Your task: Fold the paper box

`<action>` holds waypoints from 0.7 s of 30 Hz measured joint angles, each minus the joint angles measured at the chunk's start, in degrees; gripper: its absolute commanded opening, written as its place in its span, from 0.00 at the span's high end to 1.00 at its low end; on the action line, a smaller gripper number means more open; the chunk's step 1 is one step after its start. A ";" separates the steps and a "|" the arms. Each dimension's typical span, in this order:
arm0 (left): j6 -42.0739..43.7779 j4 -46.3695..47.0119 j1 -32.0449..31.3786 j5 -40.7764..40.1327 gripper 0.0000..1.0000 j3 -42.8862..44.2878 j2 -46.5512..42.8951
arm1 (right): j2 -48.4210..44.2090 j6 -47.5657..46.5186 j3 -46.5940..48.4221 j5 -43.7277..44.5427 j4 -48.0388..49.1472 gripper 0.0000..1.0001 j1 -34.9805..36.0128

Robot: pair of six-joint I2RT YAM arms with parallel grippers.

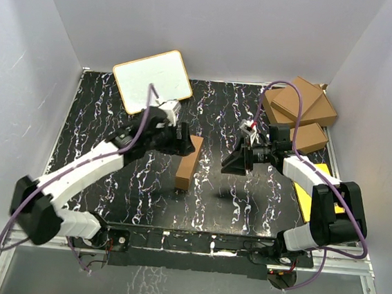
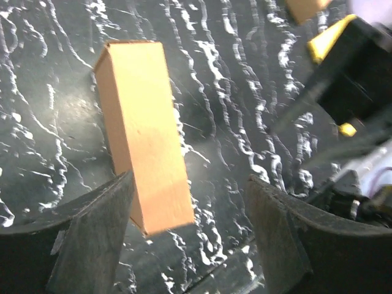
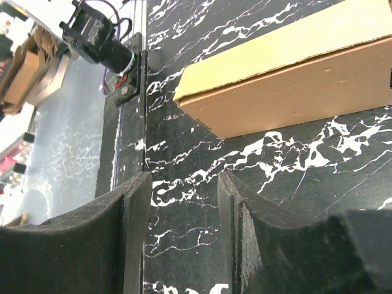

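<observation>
The paper box (image 1: 187, 162) is a small closed brown carton lying flat on the black marbled table, long axis running near to far. In the left wrist view the box (image 2: 144, 131) has its near end between my open fingers, close to the left finger (image 2: 92, 239) and well apart from the right one. My left gripper (image 1: 183, 140) is in the air above the box. My right gripper (image 1: 233, 164) is to the right of the box, open and empty, apart from it. In the right wrist view the box (image 3: 288, 79) lies beyond my fingertips (image 3: 135, 220).
A white board with a tan rim (image 1: 152, 80) lies at the back left. Three larger brown cartons (image 1: 300, 108) are stacked at the back right. A yellow sheet (image 1: 318, 174) lies at the right edge under the right arm. White walls enclose the table.
</observation>
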 measured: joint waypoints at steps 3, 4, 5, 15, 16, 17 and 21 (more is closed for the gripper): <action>-4.17 7.69 0.26 2.80 0.58 -10.08 -10.45 | 0.28 6.69 -0.52 0.94 4.74 0.52 0.07; -5.77 10.95 0.35 4.20 0.62 -13.31 -13.07 | 0.63 8.39 -0.50 1.11 6.19 0.53 0.09; -7.21 13.57 0.42 5.40 0.66 -15.91 -14.80 | 1.01 9.57 -0.50 1.33 7.10 0.53 0.09; -17.90 26.91 0.46 14.53 0.85 -29.42 -15.26 | 3.78 15.28 -0.50 2.54 10.49 0.54 0.31; -18.27 27.28 0.48 14.99 0.85 -29.62 -14.99 | 3.80 15.43 -0.50 2.69 10.49 0.54 0.31; -18.60 27.67 0.48 15.30 0.85 -29.73 -14.80 | 3.80 15.50 -0.50 2.82 10.51 0.54 0.31; -19.08 29.11 0.48 16.06 0.85 -29.83 -14.25 | 3.96 15.91 -0.50 3.13 10.69 0.55 0.31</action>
